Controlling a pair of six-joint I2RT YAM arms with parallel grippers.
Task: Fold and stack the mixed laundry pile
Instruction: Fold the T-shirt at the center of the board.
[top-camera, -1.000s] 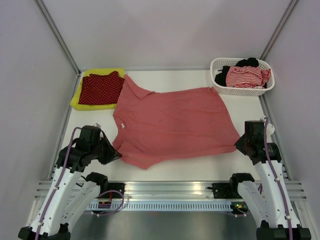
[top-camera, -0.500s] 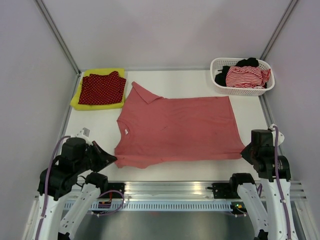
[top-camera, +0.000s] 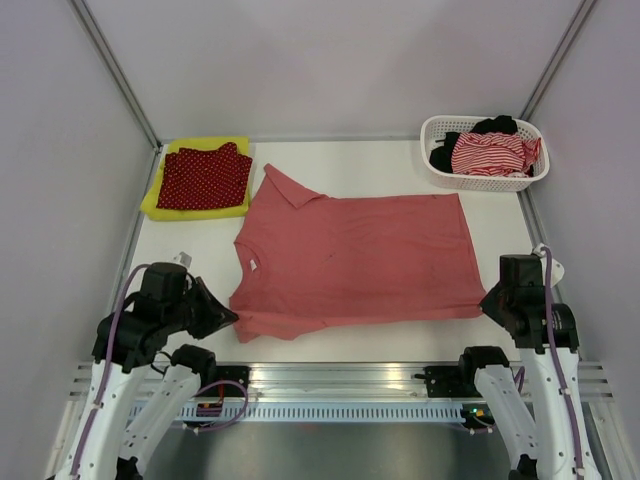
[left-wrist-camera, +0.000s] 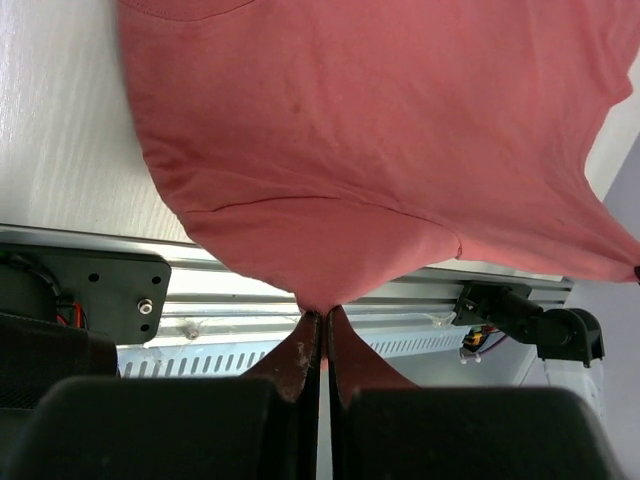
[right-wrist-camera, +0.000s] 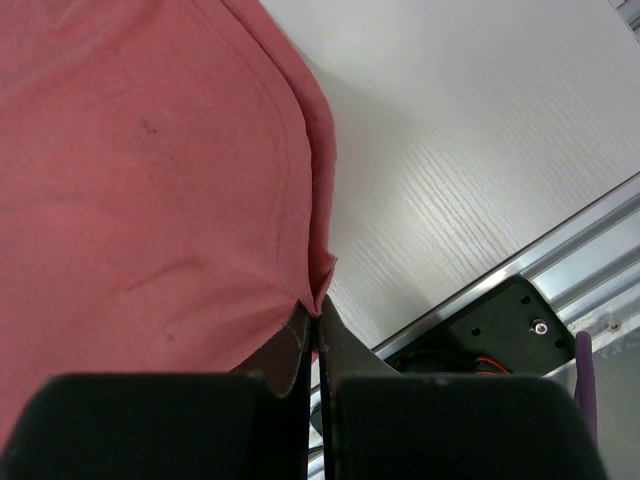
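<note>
Across the middle of the tabletop (top-camera: 350, 160) the salmon-pink polo shirt (top-camera: 350, 255) lies spread flat. Its near sleeve is pinched in the left gripper (left-wrist-camera: 318, 318), its near hem corner in the right gripper (right-wrist-camera: 315, 320). At far left, the dotted cloth (top-camera: 205, 177) sits on the yellow-green garment (top-camera: 160, 203).

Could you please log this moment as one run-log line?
salmon-pink polo shirt: spread flat | left fingers: shut on its near sleeve | right fingers: shut on its near hem corner | dotted cloth: folded on yellow-green garment

I see a salmon-pink polo shirt (top-camera: 355, 255), a dark red white-dotted cloth (top-camera: 205, 177), a yellow-green garment (top-camera: 158, 204), a red-white striped piece (top-camera: 487, 152), a black piece (top-camera: 497, 125) and a white basket (top-camera: 480, 183).
</note>
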